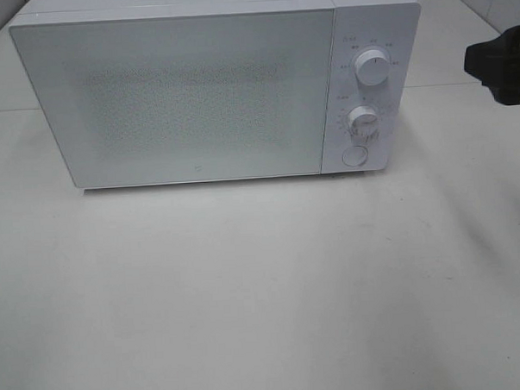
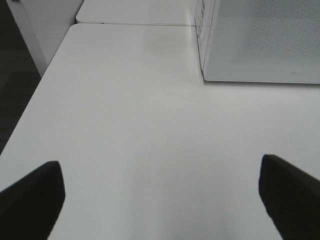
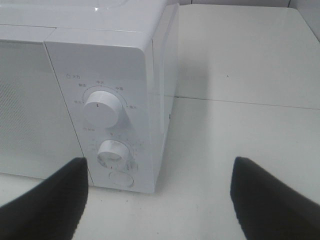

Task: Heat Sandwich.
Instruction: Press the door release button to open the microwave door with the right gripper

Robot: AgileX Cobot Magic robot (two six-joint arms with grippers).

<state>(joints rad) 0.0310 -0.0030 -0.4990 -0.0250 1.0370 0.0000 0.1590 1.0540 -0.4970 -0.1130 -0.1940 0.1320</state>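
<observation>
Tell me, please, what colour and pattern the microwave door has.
The microwave door is white with fine dotted mesh, best seen from exterior high.

white tabletops meet at a seam; dark grey floor lies beside them under soft, even light.

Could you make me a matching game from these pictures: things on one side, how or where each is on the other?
Things:
1 microwave door
2 round button
3 left claw
4 right claw

States:
A open, facing the dials
B shut
C open, above the table near the door's corner
D lowest on the panel, under both dials

Pairs: 1-B, 2-D, 3-C, 4-A
</observation>
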